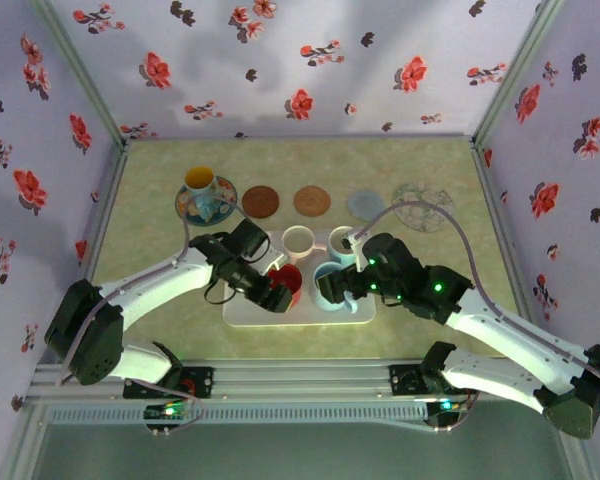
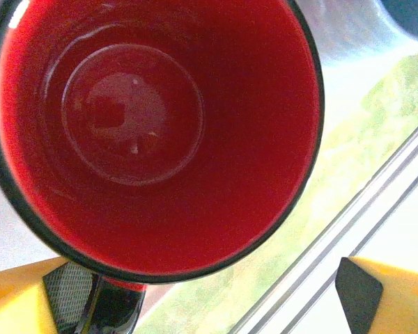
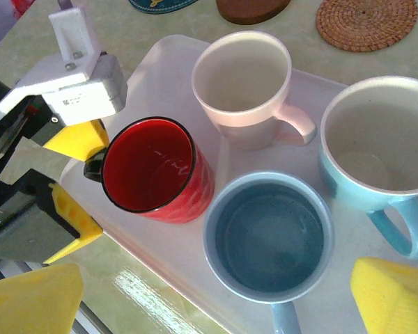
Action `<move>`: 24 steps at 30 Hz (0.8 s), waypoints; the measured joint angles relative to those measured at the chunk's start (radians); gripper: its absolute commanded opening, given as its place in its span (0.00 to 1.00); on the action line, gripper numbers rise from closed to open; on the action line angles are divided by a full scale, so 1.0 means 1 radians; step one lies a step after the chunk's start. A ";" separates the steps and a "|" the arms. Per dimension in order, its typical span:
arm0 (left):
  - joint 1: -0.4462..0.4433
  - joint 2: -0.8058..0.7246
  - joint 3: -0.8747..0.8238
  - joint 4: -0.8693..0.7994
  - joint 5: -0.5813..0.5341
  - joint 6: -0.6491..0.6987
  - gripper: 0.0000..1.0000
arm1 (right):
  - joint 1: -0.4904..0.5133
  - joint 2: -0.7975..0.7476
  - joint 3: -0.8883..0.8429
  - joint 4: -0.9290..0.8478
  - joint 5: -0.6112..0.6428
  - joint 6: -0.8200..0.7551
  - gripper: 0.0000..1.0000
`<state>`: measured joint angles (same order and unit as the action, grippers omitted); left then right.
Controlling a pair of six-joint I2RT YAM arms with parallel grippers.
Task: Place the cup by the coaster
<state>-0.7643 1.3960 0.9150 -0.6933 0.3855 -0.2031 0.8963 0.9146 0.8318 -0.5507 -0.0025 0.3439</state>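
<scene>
Red cup (image 3: 157, 174) stands on the white tray (image 3: 173, 61), its black handle between the left gripper's (image 3: 79, 177) wide-spread yellow fingers; right gripper (image 3: 216, 298) hangs wide open over the blue mug (image 3: 268, 236).

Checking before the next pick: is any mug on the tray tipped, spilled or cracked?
Nothing stands out. The red mug, pink mug, light blue mug and blue mug all stand upright and empty on the white tray, no spill or damage visible.
</scene>
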 measured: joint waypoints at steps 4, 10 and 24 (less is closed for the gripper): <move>-0.012 0.000 0.000 -0.026 -0.015 0.000 0.91 | 0.000 0.003 0.000 0.000 0.000 0.000 0.99; -0.045 0.011 0.000 -0.045 -0.086 -0.007 0.84 | 0.000 0.019 0.000 0.000 0.000 0.000 0.99; -0.090 0.107 0.028 -0.052 -0.221 -0.034 0.61 | 0.000 0.034 0.000 0.000 0.000 0.000 0.99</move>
<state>-0.8539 1.5028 0.9432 -0.7456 0.1642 -0.2367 0.8963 0.9485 0.8318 -0.5503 -0.0025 0.3435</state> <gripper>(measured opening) 0.644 0.995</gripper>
